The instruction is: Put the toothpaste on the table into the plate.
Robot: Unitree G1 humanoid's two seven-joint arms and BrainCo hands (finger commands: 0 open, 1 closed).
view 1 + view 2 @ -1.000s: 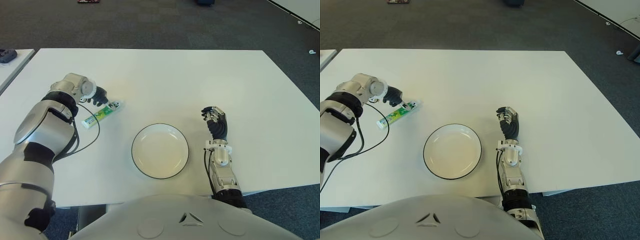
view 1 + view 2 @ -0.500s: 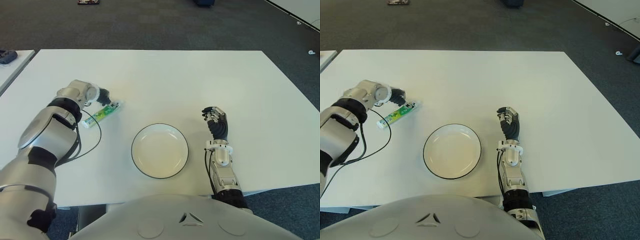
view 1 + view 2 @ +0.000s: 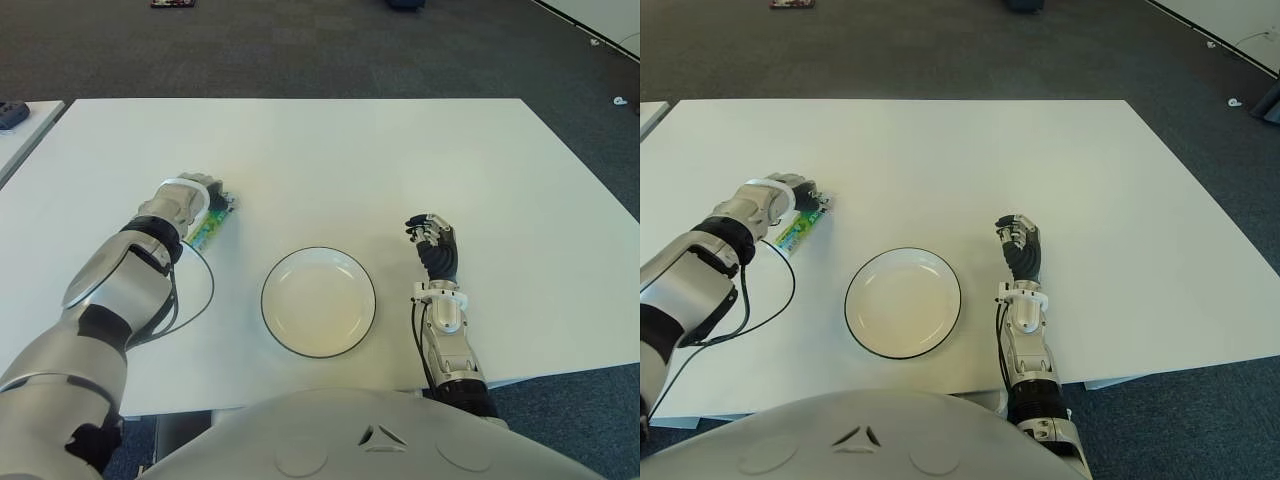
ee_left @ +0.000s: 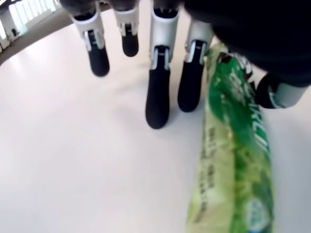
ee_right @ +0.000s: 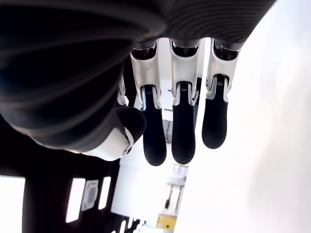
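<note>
A green toothpaste tube lies flat on the white table, left of the white plate with a dark rim. My left hand is down over the tube's far end. In the left wrist view the tube lies between the straightened fingers and the thumb, which stand apart and do not clamp it. My right hand shows idle to the right of the plate, with relaxed fingers that hold nothing.
A black cable loops from my left wrist over the table near the plate's left side. A second table's corner with a dark object shows at the far left. Dark carpet surrounds the table.
My left hand has swung round and come down over the toothpaste, its fingers now straddling the tube's far end. The tube has turned slightly. The right hand has not moved.
</note>
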